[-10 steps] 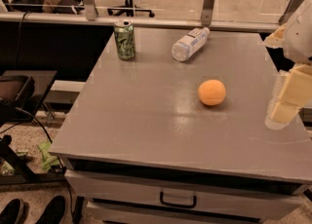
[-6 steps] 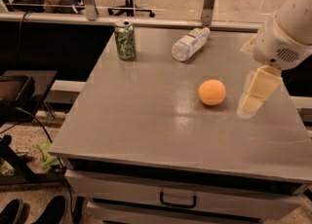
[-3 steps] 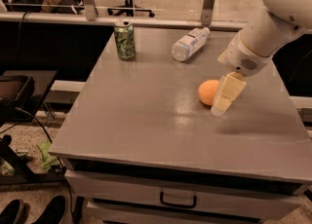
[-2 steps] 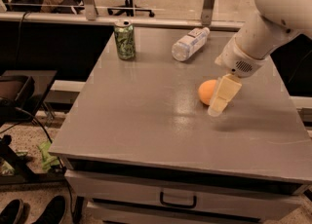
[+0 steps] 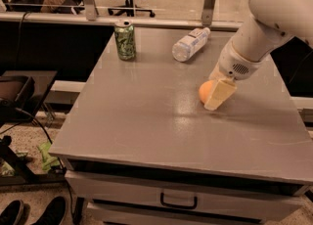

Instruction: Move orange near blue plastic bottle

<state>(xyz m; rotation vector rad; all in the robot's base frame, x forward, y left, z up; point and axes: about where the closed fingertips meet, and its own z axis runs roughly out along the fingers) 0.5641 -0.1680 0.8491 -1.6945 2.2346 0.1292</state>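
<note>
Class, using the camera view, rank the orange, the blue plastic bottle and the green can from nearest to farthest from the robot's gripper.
The gripper is low over the right half of the table.
1. orange: right beside the gripper, partly hidden behind it.
2. blue plastic bottle: lying on its side at the back, mid-table.
3. green can: upright, back left.

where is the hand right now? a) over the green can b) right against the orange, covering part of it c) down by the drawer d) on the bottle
b: the hand sits against the right side of the orange, hiding part of it; the blue plastic bottle and green can are farther back.
</note>
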